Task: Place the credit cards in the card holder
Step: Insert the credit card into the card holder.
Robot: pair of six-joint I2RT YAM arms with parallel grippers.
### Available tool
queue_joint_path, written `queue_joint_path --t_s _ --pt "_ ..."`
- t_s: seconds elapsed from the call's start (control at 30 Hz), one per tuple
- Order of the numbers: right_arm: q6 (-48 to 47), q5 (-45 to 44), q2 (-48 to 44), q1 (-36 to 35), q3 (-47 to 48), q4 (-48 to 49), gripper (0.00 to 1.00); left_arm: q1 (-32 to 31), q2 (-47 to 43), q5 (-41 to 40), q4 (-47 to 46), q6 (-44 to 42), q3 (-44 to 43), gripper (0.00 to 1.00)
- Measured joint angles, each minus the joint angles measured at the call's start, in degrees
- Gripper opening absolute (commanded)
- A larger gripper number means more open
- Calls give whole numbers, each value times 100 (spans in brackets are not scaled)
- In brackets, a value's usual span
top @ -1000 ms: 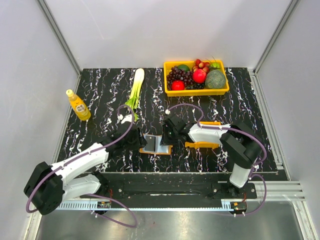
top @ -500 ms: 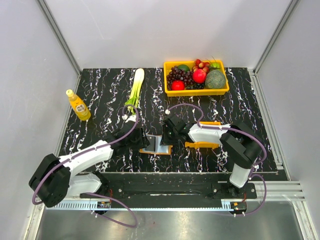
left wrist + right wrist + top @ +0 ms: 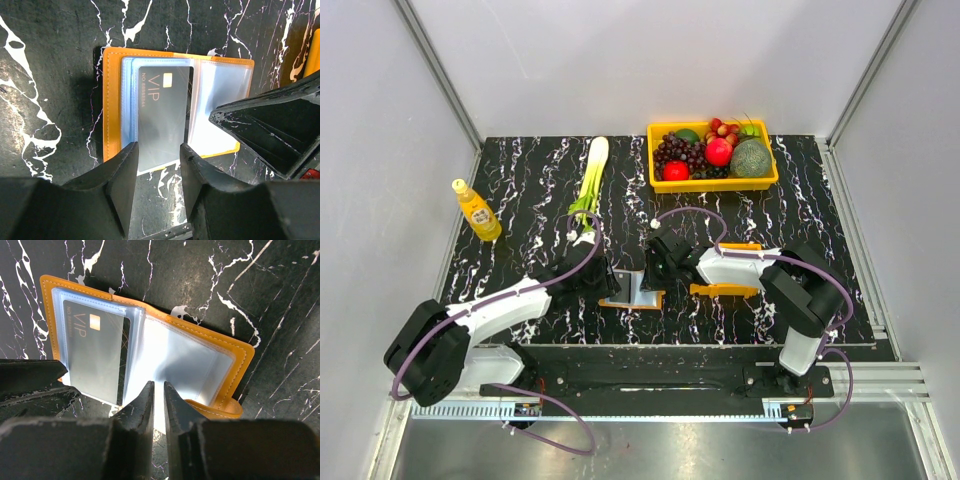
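left fingers [image 3: 120, 175] advanced, open above grey vip credit card [image 3: 162, 115], now partly inside flat orange folding card holder [image 3: 111, 100]; right fingers [image 3: 137, 410] pinch clear sleeve [image 3: 185, 360]. we judge no insertion under way.

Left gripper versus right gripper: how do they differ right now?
Left gripper stands partly open, its jaws above the card; right gripper is nearly shut, seemingly pinching a clear sleeve. Left works the holder's left page, right the right page. Both sit low over the open holder.
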State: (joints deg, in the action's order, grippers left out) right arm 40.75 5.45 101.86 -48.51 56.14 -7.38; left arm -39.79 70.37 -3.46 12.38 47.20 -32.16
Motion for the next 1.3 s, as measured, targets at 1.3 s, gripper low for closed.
queue_joint_path --t_s 1.3 --pt "2 9 31 0 22 -2 18 -59 37 643 -697 -87 -11 27"
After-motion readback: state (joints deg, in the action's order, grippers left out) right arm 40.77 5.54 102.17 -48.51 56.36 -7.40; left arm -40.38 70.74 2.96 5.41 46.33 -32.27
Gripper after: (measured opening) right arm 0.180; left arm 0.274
